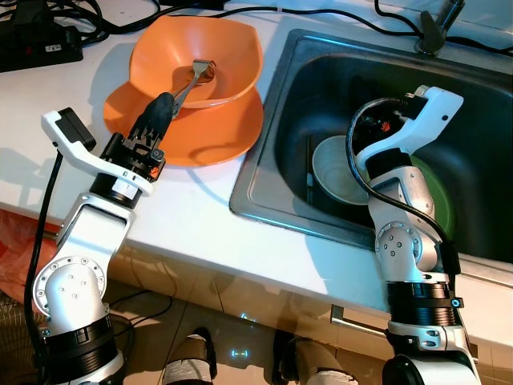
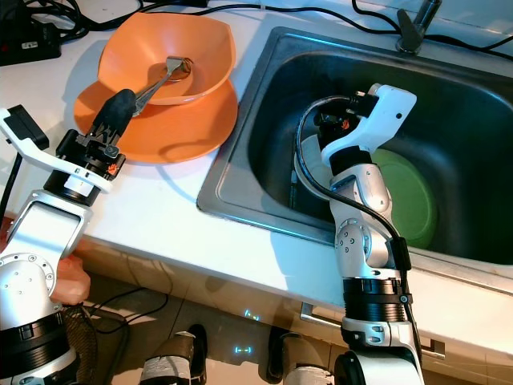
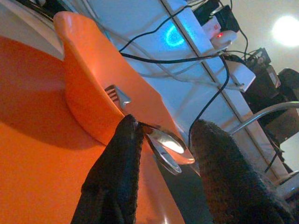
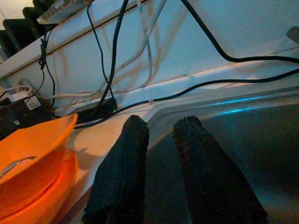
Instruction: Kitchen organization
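An orange bowl (image 1: 228,48) rests on an orange plate (image 1: 216,132) on the white counter, left of the sink. A metal fork (image 1: 200,74) lies in the bowl, its handle sloping out over the rim. My left gripper (image 1: 163,104) reaches over the plate to that handle. In the left wrist view the handle's end (image 3: 163,144) sits between the parted fingers (image 3: 117,168), touching one of them. My right gripper (image 1: 375,122) hangs over the steel sink (image 1: 280,144), open and empty (image 4: 161,123), above a white dish (image 1: 333,168) and a green plate (image 2: 409,192).
A faucet (image 1: 437,28) stands at the sink's back edge. A black power strip (image 1: 36,44) and several cables (image 4: 107,70) lie along the back of the counter. The counter's front edge (image 1: 264,257) drops to the floor, where my feet show.
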{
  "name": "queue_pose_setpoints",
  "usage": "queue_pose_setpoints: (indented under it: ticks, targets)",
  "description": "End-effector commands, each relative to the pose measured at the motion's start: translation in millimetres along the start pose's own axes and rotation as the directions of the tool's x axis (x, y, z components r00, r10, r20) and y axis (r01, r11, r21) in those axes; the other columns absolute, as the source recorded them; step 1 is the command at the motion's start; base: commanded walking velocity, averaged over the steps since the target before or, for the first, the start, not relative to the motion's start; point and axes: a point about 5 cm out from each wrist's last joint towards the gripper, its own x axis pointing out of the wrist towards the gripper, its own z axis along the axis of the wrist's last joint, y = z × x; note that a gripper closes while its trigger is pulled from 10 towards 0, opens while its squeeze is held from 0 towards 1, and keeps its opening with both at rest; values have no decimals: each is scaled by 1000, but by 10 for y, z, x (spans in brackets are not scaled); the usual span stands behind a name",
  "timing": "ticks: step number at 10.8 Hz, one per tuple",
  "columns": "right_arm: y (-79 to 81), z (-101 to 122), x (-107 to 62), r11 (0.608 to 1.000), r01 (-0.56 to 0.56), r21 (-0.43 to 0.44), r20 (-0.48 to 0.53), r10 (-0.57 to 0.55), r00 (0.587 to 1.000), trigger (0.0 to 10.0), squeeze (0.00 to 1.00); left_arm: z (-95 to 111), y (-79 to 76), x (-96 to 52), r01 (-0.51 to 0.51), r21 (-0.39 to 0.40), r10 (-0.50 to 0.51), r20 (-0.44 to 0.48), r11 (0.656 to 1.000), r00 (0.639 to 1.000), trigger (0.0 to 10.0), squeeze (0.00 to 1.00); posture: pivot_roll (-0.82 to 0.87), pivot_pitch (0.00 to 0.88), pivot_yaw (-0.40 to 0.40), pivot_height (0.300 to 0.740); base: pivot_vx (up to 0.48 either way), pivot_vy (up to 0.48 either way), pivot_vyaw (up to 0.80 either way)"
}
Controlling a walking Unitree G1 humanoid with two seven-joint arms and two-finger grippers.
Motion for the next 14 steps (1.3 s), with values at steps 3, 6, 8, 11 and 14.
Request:
queue_pose_setpoints:
  ticks: [3,6,8,11,14]
  targets:
    - [-32,-5,-28,1000,8,-11,-10,-8,1000,10000,0,-44,-1,6,-9,-14,9,-9,1000,1000,0,0,141,266,-39,740,0,0,0]
    - [-34,-4,-29,1000,8,-13,-11,-8,1000,10000,0,-66,-20,10,-7,-23,6,-7,1000,1000,0,0,143,268,-43,740,0,0,0]
    - [-33,-4,-27,1000,6,-12,-12,-6,1000,10000,0,-84,-42,19,-2,-28,2,-6,1000,1000,0,0,142,266,-44,740,0,0,0]
    - [-32,-2,-21,1000,4,-12,-12,-4,1000,10000,0,-78,-45,30,-16,-14,16,6,1000,1000,4627,0,143,266,-46,740,0,0,0]
    - [-30,-2,-18,1000,0,-12,-14,0,1000,10000,0,49,-21,49,-62,17,60,102,998,993,10000,0,144,266,-50,740,0,0,0]
